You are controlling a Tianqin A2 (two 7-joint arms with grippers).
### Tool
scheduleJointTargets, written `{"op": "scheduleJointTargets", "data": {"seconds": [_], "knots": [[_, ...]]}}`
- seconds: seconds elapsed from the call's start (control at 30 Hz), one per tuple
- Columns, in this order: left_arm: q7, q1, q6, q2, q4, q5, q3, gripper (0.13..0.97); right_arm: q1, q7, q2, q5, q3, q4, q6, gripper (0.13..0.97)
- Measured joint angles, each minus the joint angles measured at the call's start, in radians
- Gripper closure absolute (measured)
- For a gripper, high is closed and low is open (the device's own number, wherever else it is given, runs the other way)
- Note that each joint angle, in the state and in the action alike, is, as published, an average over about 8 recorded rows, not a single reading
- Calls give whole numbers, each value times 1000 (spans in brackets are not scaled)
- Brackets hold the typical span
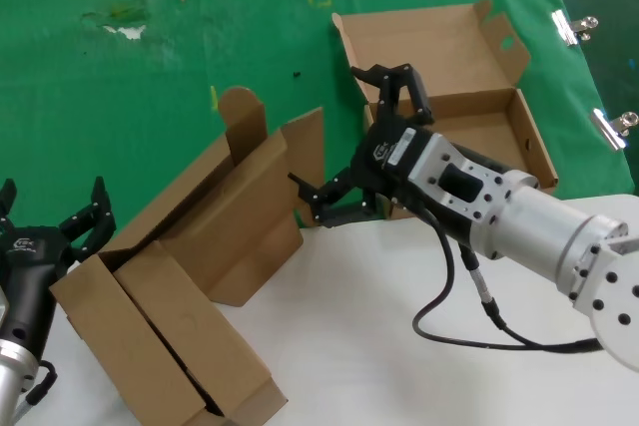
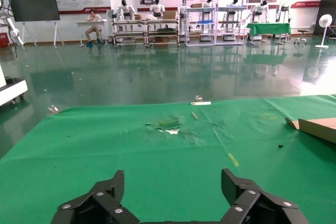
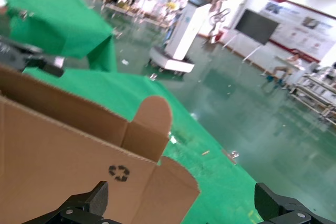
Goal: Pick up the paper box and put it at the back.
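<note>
Nearest your head camera sits an open cardboard box (image 1: 165,346) on the white counter (image 1: 379,346), with your left claw (image 1: 55,226) parked just beside its near-left end, fingers spread and holding nothing. Which box you are after is a judgement: the tilted paper box (image 1: 235,216) with the rounded ear tab looks like it, straddling the edge where white counter meets the green cloth (image 1: 150,57). Your right claw (image 1: 364,152) hovers wide, empty, just to the box's right, fingers pointed toward its raised side flap. The box's long axis runs diagonally from near-left to far-right, so the right arm is the nearer one to the upstanding flap. 1 more open box (image 1: 469,97) lies behind the right claw on the cloth. Beyond the box, the cloth is bare apart from a whitish scuff (image 1: 125,27), and 2 binder clips (image 1: 589,72) grip its right edge. Past the cloth lies a glossy hall floor with robots on display.
</note>
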Motion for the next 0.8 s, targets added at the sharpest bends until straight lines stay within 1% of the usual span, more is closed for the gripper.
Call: {"op": "scheduleJointTargets", "data": {"seconds": [0.03,0.07,0.33,0.47,0.73,0.8], "knots": [[0,0,0,0,-1,0,0,513,-8,-9,0,20,4,-4,17,129],[0,1,-1,0,-1,0,0,513,-16,-18,-1,40,9,-9,34,129],[-2,3,-5,1,-7,2,2,321,-84,-91,-3,204,45,-44,171,129],[-3,4,-7,2,-10,3,3,321,-118,-127,-4,285,63,-62,239,129],[-5,6,-11,3,-15,4,4,196,-185,-200,-7,450,99,-97,377,129],[-5,6,-12,4,-16,5,5,188,-202,-219,-7,490,108,-106,412,129]]}}
